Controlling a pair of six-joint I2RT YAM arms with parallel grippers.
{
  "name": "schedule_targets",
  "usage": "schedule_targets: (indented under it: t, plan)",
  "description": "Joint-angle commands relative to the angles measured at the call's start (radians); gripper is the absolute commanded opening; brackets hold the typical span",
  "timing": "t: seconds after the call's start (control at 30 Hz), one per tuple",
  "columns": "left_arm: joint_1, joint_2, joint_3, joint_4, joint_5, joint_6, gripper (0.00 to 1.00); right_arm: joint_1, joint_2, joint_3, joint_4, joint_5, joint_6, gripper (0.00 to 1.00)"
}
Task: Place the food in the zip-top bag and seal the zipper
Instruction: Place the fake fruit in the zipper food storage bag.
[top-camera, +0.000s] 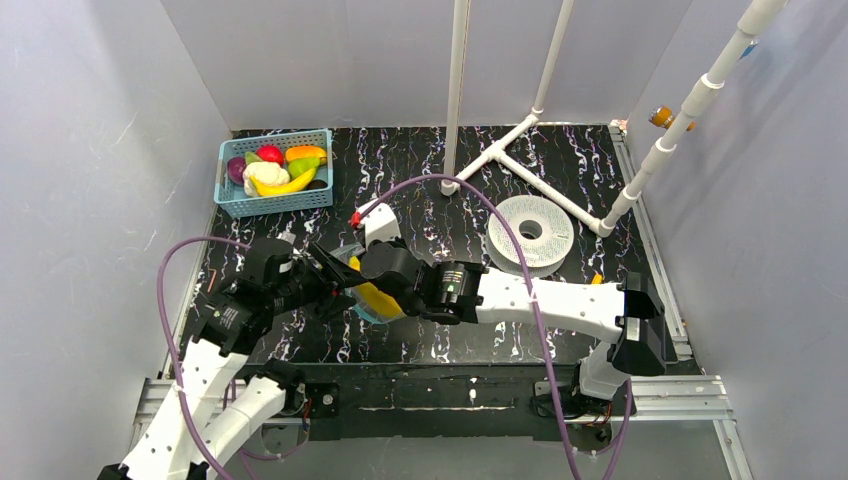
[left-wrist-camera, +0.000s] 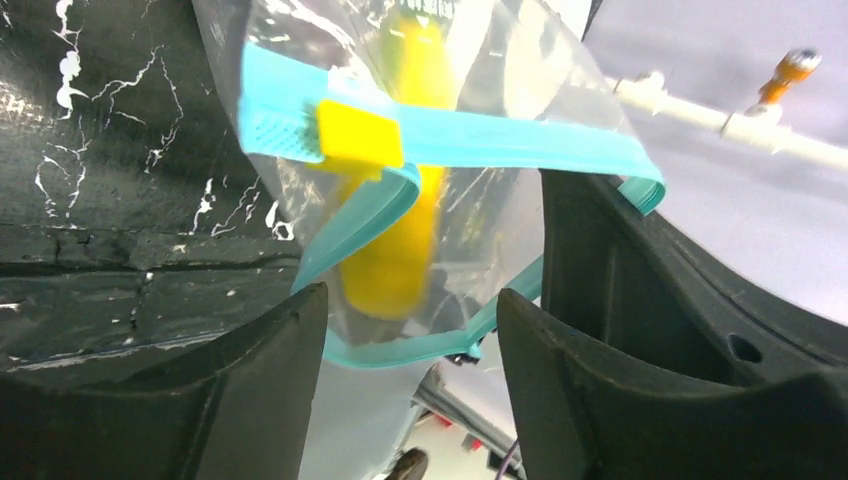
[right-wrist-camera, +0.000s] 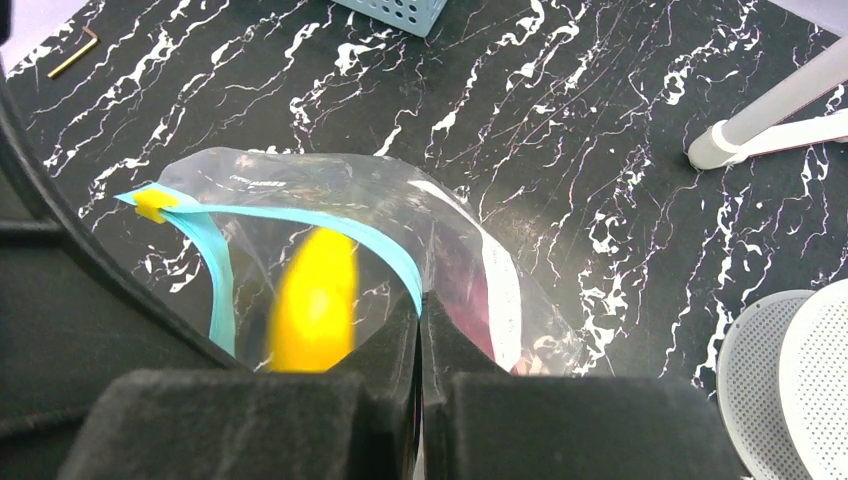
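Black marbled tabletop (top-camera: 400, 160), veined in white, is enclosed by plain pale grey walls (top-camera: 100, 150). At its far left corner one light-blue lattice basket (top-camera: 275, 203) of plastic is seen, filled with smooth toy food (top-camera: 268, 175): one curved yellow banana (top-camera: 285, 185) and one piece each in red, orange, white and purple, and two in green, can be counted. One white perforated ring-shaped disc (top-camera: 510, 225) lies to the right, beside jointed white pipes (top-camera: 458, 90).

One clear, crinkly bag (right-wrist-camera: 400, 200) is held above the middle of the table between the two arms. Its thin teal zipper (left-wrist-camera: 520, 135) is bowed apart, and one square yellow slider (left-wrist-camera: 360, 135) is set at one end of the strip. One yellow banana-shaped piece (right-wrist-camera: 315, 300) is seen inside the bag.

The black fingers of the right gripper (right-wrist-camera: 421, 320) are pressed together on the bag at its teal strip. The fingers of the left gripper (left-wrist-camera: 410, 320) are spread, with the bag's mouth seen between them and nothing pinched.

Small print is carried near the bag's top edge, too blurred to be read.
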Motion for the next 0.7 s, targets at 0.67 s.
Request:
schedule_targets:
  t: [0.67]
  plan:
    - [-0.004,0.169,0.484,-0.205,-0.392,0.624,0.89,-0.148,-0.196,-0.094,-0.129,-0.100,0.237,0.01]
